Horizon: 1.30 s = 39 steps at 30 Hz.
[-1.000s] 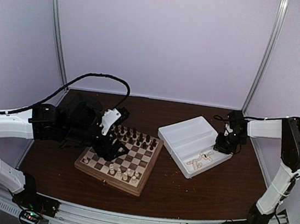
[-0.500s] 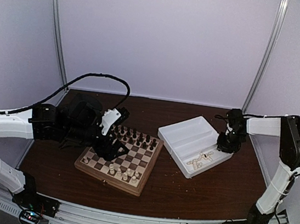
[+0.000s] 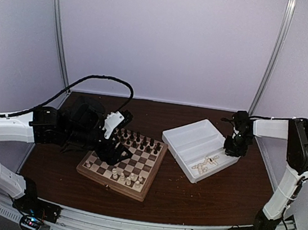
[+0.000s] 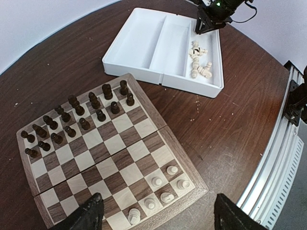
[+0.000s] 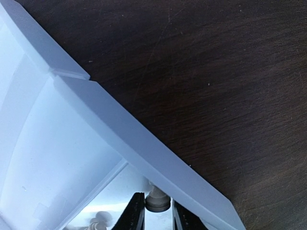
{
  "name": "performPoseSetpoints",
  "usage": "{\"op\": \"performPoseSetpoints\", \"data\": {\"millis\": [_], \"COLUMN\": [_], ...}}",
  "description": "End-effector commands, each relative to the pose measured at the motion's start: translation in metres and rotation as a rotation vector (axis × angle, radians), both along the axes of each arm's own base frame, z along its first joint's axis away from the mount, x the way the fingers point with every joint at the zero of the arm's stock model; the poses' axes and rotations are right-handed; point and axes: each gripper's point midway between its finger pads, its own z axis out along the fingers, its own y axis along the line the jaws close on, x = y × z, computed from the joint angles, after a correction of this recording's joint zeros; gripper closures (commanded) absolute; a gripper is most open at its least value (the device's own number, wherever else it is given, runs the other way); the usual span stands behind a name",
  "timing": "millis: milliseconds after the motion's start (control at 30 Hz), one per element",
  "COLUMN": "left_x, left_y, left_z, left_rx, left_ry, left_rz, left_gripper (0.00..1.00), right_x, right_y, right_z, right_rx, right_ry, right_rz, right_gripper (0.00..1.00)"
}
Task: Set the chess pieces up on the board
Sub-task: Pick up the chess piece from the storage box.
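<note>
At tray (image 5: 120, 139) | right fingers (image 5: 135, 211) pinch chess piece (image 5: 157, 201) | left fingers (image 4: 91, 215) apart

Right gripper (image 5: 157, 199) pinching cream chess piece (image 5: 158, 204) above white tray (image 5: 120, 139).

The board's (image 4: 115, 163) 4 middle rows lay open between dark pieces (image 4: 79, 117) along the far side and cream pieces (image 4: 163, 191) along the near edge. In the tray (image 4: 139, 43), loose pieces (image 4: 200, 64) and the right tool (image 4: 211, 21), pinching 1 piece (image 5: 157, 201), crowded 1 end compartment. The other 2 compartments were open. Bare tabletop (image 4: 230, 129) ran right of the board.
</note>
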Motion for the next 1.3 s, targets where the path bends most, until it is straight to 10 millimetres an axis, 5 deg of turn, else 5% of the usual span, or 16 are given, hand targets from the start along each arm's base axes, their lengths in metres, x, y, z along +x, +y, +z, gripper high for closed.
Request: {"op": "performPoseSetpoints", "data": {"millis": [0, 400, 933, 1267], "left_x": [0.003, 0.003, 0.01, 0.017], "left_y": [-0.002, 0.002, 0.0, -0.007], "left_z": [0.015, 0.013, 0.015, 0.025], "left_rx": [-0.039, -0.033, -0.048, -0.142], "left_ry": [-0.035, -0.035, -0.032, 0.017], "left_rz": [0.006, 0.018, 0.052, 0.054], "left_gripper": [0.21, 0.21, 0.18, 0.16], "right_x": [0.007, 0.008, 0.0, -0.019], "right_y": [-0.005, -0.002, 0.006, 0.04], "right_z": [0.005, 0.003, 0.06, 0.111], "right_rx": [-0.026, -0.022, -0.021, 0.016], "right_ry": [-0.008, -0.004, -0.194, -0.359], "right_rz": [0.004, 0.035, 0.137, 0.256], "right_gripper": [0.75, 0.81, 0.85, 0.85]}}
